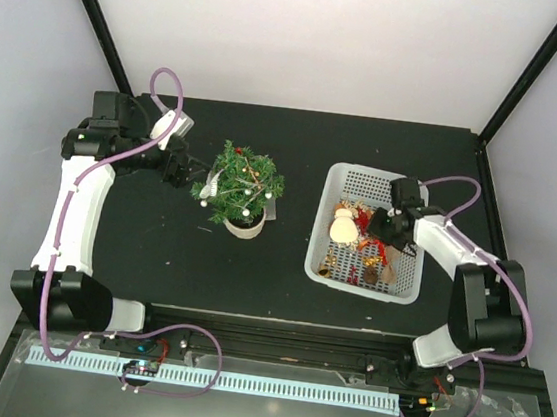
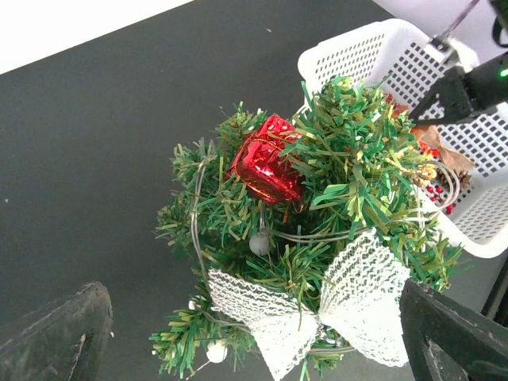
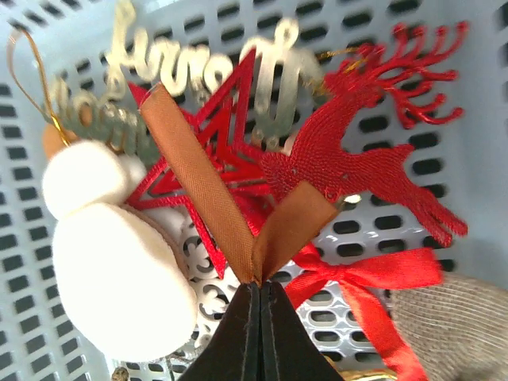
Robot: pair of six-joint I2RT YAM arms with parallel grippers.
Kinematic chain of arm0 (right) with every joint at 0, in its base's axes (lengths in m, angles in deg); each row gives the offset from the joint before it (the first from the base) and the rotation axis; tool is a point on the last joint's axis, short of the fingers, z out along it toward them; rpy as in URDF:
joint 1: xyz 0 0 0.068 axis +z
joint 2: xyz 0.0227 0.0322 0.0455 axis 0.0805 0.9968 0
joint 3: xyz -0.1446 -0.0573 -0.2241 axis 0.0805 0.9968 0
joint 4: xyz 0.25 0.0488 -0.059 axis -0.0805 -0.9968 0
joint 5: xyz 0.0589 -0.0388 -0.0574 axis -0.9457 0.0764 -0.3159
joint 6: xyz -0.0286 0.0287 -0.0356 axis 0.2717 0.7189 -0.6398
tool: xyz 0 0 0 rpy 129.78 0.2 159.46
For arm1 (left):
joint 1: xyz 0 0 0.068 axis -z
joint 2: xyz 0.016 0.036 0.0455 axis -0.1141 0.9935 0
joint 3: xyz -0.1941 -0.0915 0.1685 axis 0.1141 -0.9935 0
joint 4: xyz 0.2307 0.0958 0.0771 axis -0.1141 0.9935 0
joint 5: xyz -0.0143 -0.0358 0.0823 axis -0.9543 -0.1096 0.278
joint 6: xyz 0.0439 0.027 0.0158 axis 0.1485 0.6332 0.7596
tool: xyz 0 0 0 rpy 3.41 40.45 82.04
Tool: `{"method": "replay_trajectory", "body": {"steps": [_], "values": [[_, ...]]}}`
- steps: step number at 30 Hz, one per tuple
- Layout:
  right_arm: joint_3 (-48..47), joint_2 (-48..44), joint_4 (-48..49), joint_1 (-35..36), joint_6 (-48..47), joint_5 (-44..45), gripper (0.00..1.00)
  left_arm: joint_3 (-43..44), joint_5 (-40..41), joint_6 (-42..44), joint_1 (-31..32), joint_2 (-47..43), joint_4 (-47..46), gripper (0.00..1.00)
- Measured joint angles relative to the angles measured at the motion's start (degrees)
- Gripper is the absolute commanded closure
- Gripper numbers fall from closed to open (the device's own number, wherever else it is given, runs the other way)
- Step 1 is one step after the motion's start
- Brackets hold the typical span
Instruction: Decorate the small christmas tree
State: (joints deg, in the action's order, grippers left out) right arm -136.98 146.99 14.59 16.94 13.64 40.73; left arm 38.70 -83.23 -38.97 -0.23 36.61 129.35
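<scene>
Standing upright in its whitish pot [image 1: 244, 227], the small christmas tree [image 1: 245, 187] is sitting on the black table [image 1: 152, 255], left of centre and well apart from the white basket [image 1: 347, 181] on the right. In the left wrist view, a shiny red gift box [image 2: 266, 159] is hanging among its upper branches, a white lace bow [image 2: 317, 305] is sitting lower down, and small white beads [image 2: 259, 244] are dangling on a thin wire that is looping around the greenery.

The left gripper [image 1: 187, 171] is hovering just beside the tree on its left side, with its jaws standing wide apart and holding nothing; its two dark fingers [image 2: 55, 333] are showing at the bottom corners of the wrist view with the tree between them.

Across the table, the right gripper [image 3: 259, 298] is reaching down into the basket. Its jaws are pressing fully together on a folded brown ribbon [image 3: 230, 206], pinching it where its two strips meet, with both ends sticking out free. Whether that ribbon is tied to the red star outline [image 3: 202, 151] behind it, I cannot tell. Around it a glittery red reindeer [image 3: 357, 167], gold script lettering [image 3: 198, 63], a white plush snowman [image 3: 111, 270] and a red bow [image 3: 365, 278] are lying in the basket.
</scene>
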Motion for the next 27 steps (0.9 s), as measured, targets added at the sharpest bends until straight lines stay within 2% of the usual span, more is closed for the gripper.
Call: {"method": "replay_trajectory", "body": {"steps": [8,16,19,23,27], "values": [[-1.5,-6.8,-1.4,-0.1,-2.8,5.2,0.99,0.0,-0.4,0.0,0.0,0.3,0.0,0.01],[4.8,-18.5,7.0,2.1,-7.9,-4.0,0.98,0.0,-0.4,0.3,0.0,0.7,0.1,0.01],[5.9,-23.2,9.5,6.1,-10.1,-7.5,0.98,0.0,-0.4,0.3,0.0,0.7,0.2,0.01],[3.3,-26.7,10.3,15.1,-13.2,-9.0,0.98,0.0,-0.4,0.8,0.0,0.7,0.5,0.01],[-7.4,-25.0,7.1,23.9,-17.4,-8.9,0.98,-0.1,-0.6,1.1,0.0,0.6,0.5,0.01]]}}
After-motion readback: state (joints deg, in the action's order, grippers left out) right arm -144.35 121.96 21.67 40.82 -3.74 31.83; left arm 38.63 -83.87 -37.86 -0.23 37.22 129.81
